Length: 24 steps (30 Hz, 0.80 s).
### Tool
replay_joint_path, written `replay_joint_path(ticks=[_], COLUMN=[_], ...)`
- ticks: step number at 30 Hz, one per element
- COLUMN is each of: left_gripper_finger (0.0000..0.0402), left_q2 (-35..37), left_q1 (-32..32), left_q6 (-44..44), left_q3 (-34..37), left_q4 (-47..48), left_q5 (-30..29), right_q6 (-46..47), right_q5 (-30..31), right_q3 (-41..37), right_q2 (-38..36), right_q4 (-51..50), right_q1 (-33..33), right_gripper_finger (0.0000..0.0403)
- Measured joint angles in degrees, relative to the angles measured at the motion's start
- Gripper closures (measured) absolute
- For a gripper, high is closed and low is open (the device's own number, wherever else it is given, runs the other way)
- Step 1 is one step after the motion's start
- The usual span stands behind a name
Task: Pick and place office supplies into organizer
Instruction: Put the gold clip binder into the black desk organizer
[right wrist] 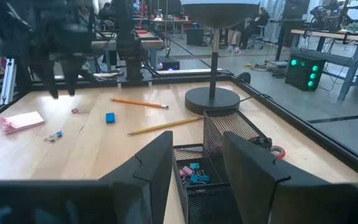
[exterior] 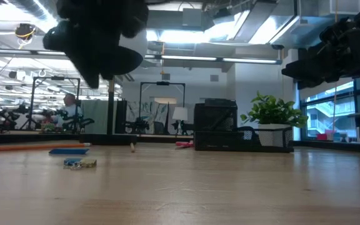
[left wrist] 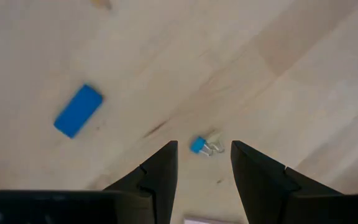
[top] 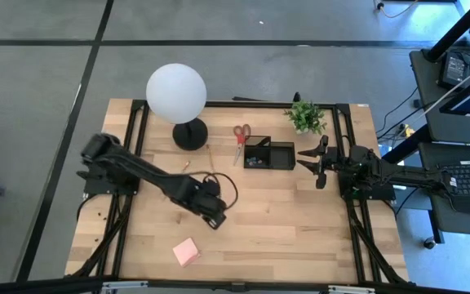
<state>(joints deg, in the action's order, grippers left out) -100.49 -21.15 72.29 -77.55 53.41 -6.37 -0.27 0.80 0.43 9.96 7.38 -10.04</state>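
My left gripper (left wrist: 204,152) hangs open above the table's middle, pointing steeply down. Past its fingertips a small blue-ended metal clip (left wrist: 199,145) lies on the wood. A blue eraser (left wrist: 78,111) lies flat a short way off. Two pencils (right wrist: 138,102) (right wrist: 166,124) lie near the lamp base. The red-handled scissors (top: 241,135) lie left of the black mesh organizer (top: 268,153), which has clips (right wrist: 191,171) inside. A pink sticky pad (top: 186,251) sits near the front edge. My right gripper (right wrist: 194,149) waits open and level, just right of the organizer.
A white globe lamp (top: 176,94) on a round black base (top: 190,135) stands at the far left of centre. A green potted plant (top: 306,117) stands behind the organizer. Another small clip (right wrist: 75,111) lies near the sticky pad. Bare wood stretches across the near right.
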Motion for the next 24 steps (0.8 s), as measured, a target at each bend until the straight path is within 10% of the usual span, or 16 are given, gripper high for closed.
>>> replay_joint_path(ticks=[14,24], left_gripper_finger=[0.0258,0.0258], left_q2=[-11.13,-11.21], left_q1=[-0.63,-0.34], left_q6=[11.21,11.19], left_q3=[-1.6,-1.6], left_q4=[0.03,-6.75], left_q5=[12.66,11.17], right_q6=[-0.17,-0.35], right_q5=[0.0,0.02], right_q3=[0.0,0.0], right_q2=[0.0,0.0], right_q4=[0.0,0.0], right_q1=[0.0,0.0], right_gripper_finger=[0.0258,0.0258])
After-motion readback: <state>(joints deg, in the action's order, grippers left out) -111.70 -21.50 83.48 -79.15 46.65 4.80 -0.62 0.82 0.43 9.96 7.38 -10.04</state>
